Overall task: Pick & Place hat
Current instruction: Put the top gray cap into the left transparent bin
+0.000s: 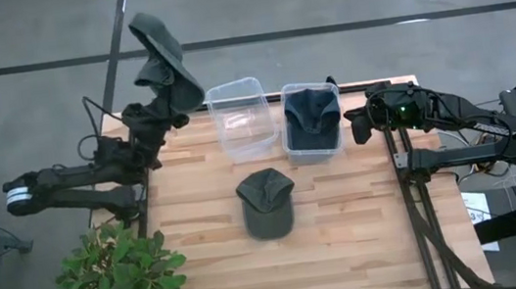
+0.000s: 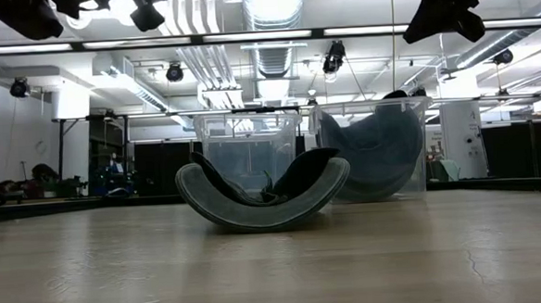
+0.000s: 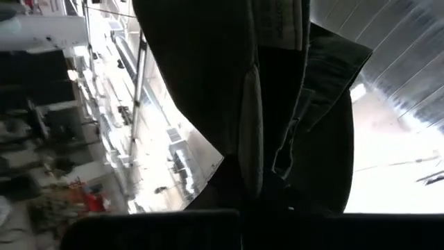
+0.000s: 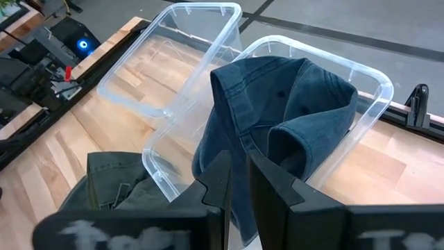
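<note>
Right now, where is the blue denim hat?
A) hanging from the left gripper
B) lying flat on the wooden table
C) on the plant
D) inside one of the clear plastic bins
D: the blue denim hat sits inside the clear bin nearer the right arm; the other bin beside it holds nothing.

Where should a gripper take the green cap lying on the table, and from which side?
Probably from straight above, pinching the crumpled crown of the green cap: in the low view its edges curl upward, leaving raised fabric folds in the middle.
</note>
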`<act>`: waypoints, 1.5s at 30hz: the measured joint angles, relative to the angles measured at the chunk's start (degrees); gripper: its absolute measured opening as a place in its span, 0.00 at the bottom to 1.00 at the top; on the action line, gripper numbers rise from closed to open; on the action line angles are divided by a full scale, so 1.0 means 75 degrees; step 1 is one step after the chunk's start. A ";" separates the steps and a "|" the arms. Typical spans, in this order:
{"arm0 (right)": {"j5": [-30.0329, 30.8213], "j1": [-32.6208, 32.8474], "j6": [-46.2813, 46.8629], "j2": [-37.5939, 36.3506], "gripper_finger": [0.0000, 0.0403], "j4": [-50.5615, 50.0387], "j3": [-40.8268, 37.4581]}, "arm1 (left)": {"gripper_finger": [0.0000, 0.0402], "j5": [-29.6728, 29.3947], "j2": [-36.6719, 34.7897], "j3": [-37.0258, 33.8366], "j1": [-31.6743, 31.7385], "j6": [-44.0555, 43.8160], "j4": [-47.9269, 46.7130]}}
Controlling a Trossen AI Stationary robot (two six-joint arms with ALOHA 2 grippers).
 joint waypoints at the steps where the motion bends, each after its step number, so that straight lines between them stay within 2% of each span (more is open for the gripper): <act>1: -0.0002 0.0003 0.0000 0.0000 0.11 0.0000 0.0000 | 0.01 0.0000 -0.0014 0.0000 0.0000 0.0170 -0.0192; 4: 0.0000 0.0000 0.0000 -0.0003 0.11 0.0001 0.0000 | 0.01 -0.0113 -0.0039 0.0191 -0.0011 0.0379 -0.1764; 10: -0.0002 0.0001 -0.0108 -0.0006 0.11 0.0001 0.0000 | 0.01 -0.1376 0.0217 0.1871 -0.0012 0.0257 -0.7717; 12: -0.0003 0.0000 -0.0286 -0.0012 0.11 0.0002 0.0000 | 0.01 -0.1569 0.0477 0.2501 -0.0009 0.0115 -0.9026; 14: -0.0001 0.0000 -0.0583 -0.0012 0.11 0.0028 0.0000 | 0.01 -0.1597 0.0798 0.3031 -0.0012 0.0146 -0.9827; 19: -0.0006 0.0000 -0.1477 -0.0047 0.11 0.0342 0.0000 | 0.01 -0.1787 0.1646 0.3874 0.0011 0.0235 -1.0980; 24: -0.0026 0.0000 -0.2199 -0.0186 0.11 0.0708 0.0000 | 0.01 -0.1794 0.2413 0.4202 0.0149 0.0007 -1.1798; 32: -0.0035 0.0000 -0.2273 -0.0529 0.11 0.0718 0.0000 | 0.01 -0.1407 0.3117 0.4232 0.0306 -0.0704 -1.2215; 40: -0.0041 0.0000 -0.2284 -0.0685 0.11 0.0714 0.0000 | 0.01 -0.0835 0.3414 0.4229 0.0401 -0.1080 -1.2449; 45: -0.0041 0.0003 -0.2282 -0.0685 0.11 0.0712 0.0000 | 0.05 -0.0528 0.3465 0.4229 0.0423 -0.1271 -1.2449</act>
